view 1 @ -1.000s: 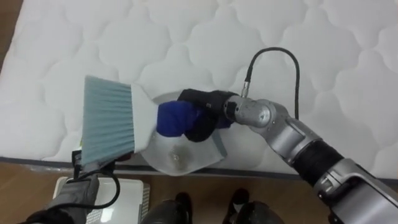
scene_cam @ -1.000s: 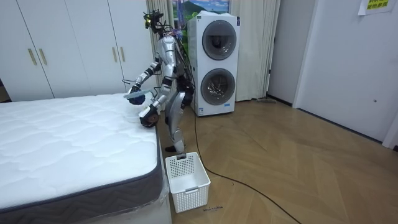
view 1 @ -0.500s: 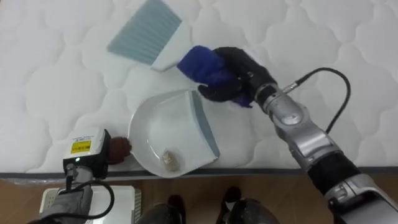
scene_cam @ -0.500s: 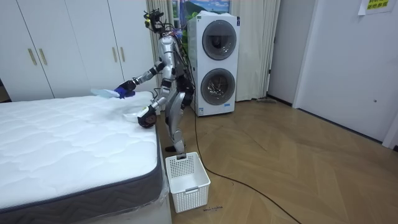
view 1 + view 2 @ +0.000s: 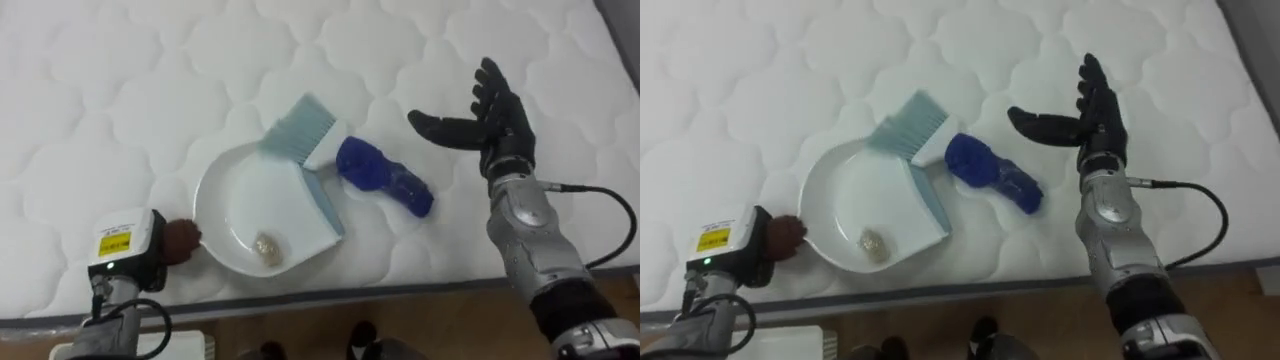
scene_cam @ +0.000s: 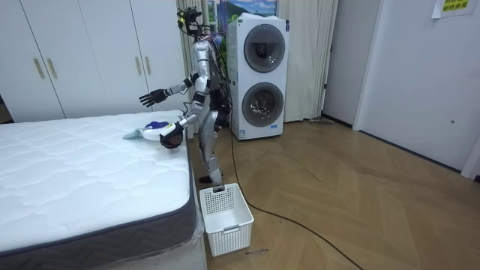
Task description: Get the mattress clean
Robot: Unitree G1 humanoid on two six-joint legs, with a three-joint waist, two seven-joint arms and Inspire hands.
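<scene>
We are noting the right hand (image 5: 495, 120) hovering over the mattress (image 5: 120, 90), fingers spread, holding nothing. The brush (image 5: 360, 168) is lying just left of it, bristles on the dustpan (image 5: 235, 205); the left hand (image 5: 170, 240) is sitting at the pan's left side, gripping it

The white quilted mattress (image 5: 150, 80) bore a round white dustpan (image 5: 235, 200) near its front edge, with the pan's straight lip toward 3 o'clock. A small pale scrap (image 5: 265, 245) sat inside it at 6 o'clock. The brush (image 5: 345, 160) lay flat, its grey-blue bristles on the pan's rim at 1 o'clock and its blue handle pointing to 4 o'clock.
</scene>
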